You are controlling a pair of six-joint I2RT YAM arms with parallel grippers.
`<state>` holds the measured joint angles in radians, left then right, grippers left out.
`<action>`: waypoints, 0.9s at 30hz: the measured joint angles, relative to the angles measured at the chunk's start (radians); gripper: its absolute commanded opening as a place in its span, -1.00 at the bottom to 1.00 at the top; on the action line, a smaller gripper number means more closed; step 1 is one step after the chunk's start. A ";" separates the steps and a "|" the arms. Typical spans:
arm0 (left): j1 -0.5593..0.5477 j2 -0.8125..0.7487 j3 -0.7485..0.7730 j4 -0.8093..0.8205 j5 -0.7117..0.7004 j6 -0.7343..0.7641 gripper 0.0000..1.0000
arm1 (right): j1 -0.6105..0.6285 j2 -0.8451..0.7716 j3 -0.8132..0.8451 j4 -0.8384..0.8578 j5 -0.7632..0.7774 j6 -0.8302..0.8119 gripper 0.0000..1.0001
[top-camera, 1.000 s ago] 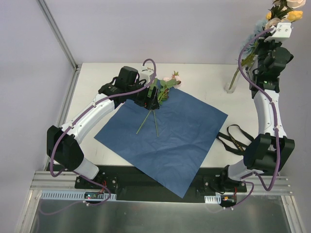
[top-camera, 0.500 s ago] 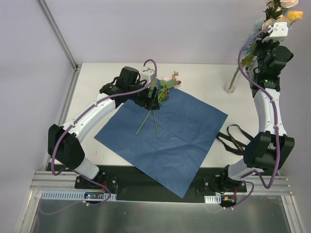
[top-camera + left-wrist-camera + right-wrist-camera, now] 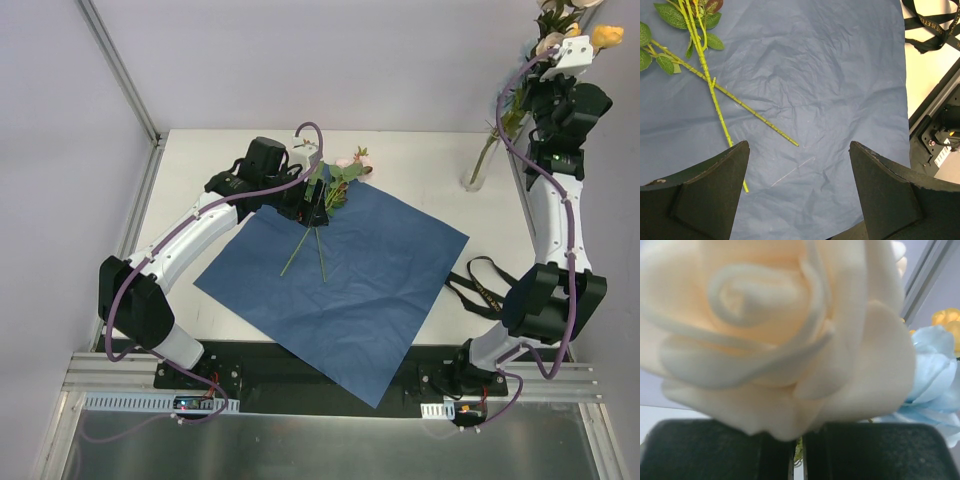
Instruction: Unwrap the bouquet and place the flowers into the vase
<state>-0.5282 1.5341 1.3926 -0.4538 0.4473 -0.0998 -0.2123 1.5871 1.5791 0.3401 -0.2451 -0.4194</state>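
The bouquet's blue paper (image 3: 350, 285) lies spread flat on the table. Two flowers (image 3: 345, 175) with pink blooms rest on its far corner, their green stems (image 3: 715, 95) crossing on the paper (image 3: 830, 90). My left gripper (image 3: 315, 200) hovers open just above them (image 3: 799, 150), holding nothing. My right gripper (image 3: 540, 72) is raised high at the far right, shut on a green stem (image 3: 799, 447) under a cream rose (image 3: 780, 330). Pale-blue (image 3: 932, 370) and yellow (image 3: 947, 320) blooms are beside it. The held stems (image 3: 490, 150) reach down to the clear vase (image 3: 472, 182).
The black ribbon (image 3: 480, 290) lies loose on the table right of the paper, also visible from the left wrist (image 3: 932, 30). A metal frame post (image 3: 120, 70) runs along the table's left side. The arm bases' black rail (image 3: 330, 375) borders the near edge.
My right arm has turned the held flowers a little. The left arm and the flowers on the paper have not moved.
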 measured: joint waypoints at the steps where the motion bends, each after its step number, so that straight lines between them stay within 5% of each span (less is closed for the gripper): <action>1: 0.000 0.000 0.000 0.000 0.001 0.000 0.61 | -0.003 0.003 0.009 -0.010 -0.008 -0.001 -0.99; 27: 0.000 0.000 0.000 0.000 0.024 0.000 0.61 | -0.050 0.084 0.197 -0.192 -0.156 -0.005 -0.99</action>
<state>-0.5282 1.5341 1.3926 -0.4534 0.4713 -0.1001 -0.2623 1.6714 1.7760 0.1482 -0.4015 -0.4244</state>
